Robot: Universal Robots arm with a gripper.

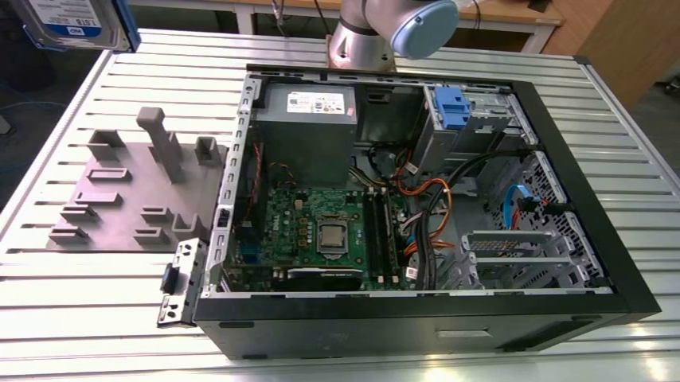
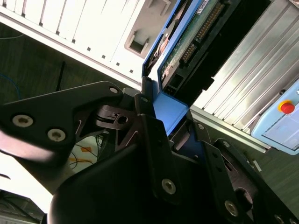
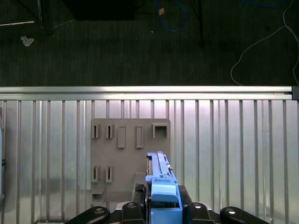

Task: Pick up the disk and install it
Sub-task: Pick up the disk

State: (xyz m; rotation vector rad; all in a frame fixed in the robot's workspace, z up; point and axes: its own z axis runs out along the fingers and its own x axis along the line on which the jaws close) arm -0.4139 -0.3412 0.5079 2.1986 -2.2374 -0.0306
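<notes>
The end effector (image 3: 162, 210) clamps the disk (image 3: 160, 170) by its blue plastic carrier, holding it edge-on above the grey slotted fixture (image 3: 128, 158) on the ribbed metal tabletop (image 3: 233, 154). The open black case (image 1: 425, 199) lies close beside the fixture, toward the exterior view's right.

Arm (image 1: 361, 44): smooth, glossy silver-grey round tube. Carries a rounded pale blue cap (image 1: 425, 22) at the joint. Gripper (image 2: 166, 113), in both wrist views: matte black throughout. Consists of flat, angular links (image 2: 70, 116) with rounded corners, stacked in layers. Bears silver round-head screws (image 2: 22, 120) at the pivots, some paired, some single. Shows a small black pin with a bored hole between two links in the second wrist view.
</notes>
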